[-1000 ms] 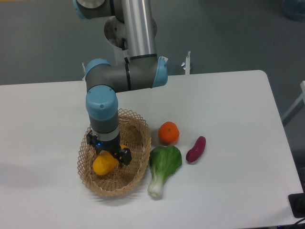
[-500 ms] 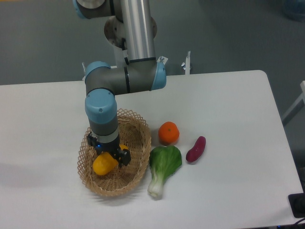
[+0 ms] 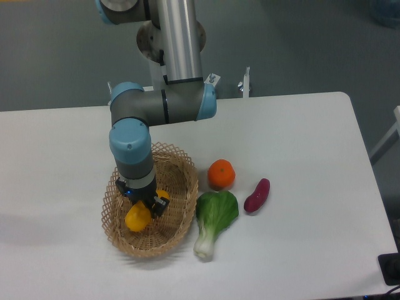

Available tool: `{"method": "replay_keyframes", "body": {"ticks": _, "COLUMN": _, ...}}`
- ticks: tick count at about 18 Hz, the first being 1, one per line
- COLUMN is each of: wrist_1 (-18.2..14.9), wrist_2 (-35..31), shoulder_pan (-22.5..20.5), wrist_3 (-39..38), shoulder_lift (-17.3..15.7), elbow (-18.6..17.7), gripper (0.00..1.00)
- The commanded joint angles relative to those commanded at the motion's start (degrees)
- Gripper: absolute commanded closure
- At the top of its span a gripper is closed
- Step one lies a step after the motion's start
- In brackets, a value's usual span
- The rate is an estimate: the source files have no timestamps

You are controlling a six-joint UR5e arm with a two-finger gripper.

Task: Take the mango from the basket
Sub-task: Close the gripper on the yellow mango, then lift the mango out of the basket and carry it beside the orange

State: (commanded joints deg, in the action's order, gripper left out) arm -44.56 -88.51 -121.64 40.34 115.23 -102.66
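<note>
Change: since the earlier frames the arm's wrist has shifted a little to the left and the smooth yellow-orange mango (image 3: 138, 218) now sits a little lower in the picture and looks narrower; the other produce has stayed where it was.
Jaws: the black two-finger gripper (image 3: 144, 204) points down into the oval tan wicker basket (image 3: 182, 164), and its jaws stand on either side of the top of the mango; they seem closed against the fruit, but contact is partly hidden by the wrist, so a firm grip I cannot confirm.
Mango: it lies inside the basket, in the left-middle part, directly below and between the jaws; its lower end sticks out under the gripper toward the front, and a small yellow part shows also at the right of the jaws.
Mango height: whether the fruit touches the basket floor or is lifted off it, I cannot tell.
Basket: it rests on the white worktop (image 3: 300, 131), on the left side.
Other produce: a round orange citrus fruit (image 3: 221, 174) is just right of the basket rim; a green leafy vegetable with a white stem (image 3: 214, 220) lies beside the basket's right front; a dark purple oblong vegetable (image 3: 257, 195) lies further right, apart from the others.
</note>
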Motion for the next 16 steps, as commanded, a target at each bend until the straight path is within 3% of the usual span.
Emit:
{"method": "replay_keyframes", "body": {"ticks": 7, "wrist_1": -0.26, "wrist_2": 0.18, "shoulder_pan": -1.31, "wrist_3": 0.79, "shoulder_lift": -2.89, "elbow": 0.88, "gripper": 0.46}}
{"method": "replay_keyframes", "body": {"ticks": 13, "wrist_1": -2.1, "wrist_2": 0.62, "shoulder_pan": -9.83, "wrist_3": 7.72, "shoulder_lift": -8.26, "elbow": 0.26, "gripper": 0.46}}
{"method": "replay_keyframes", "body": {"ticks": 16, "wrist_1": -5.0, "wrist_2": 0.79, "shoulder_pan": -14.84, "wrist_3": 15.26, "shoulder_lift": -10.1, "elbow": 0.18, "gripper": 0.46}}
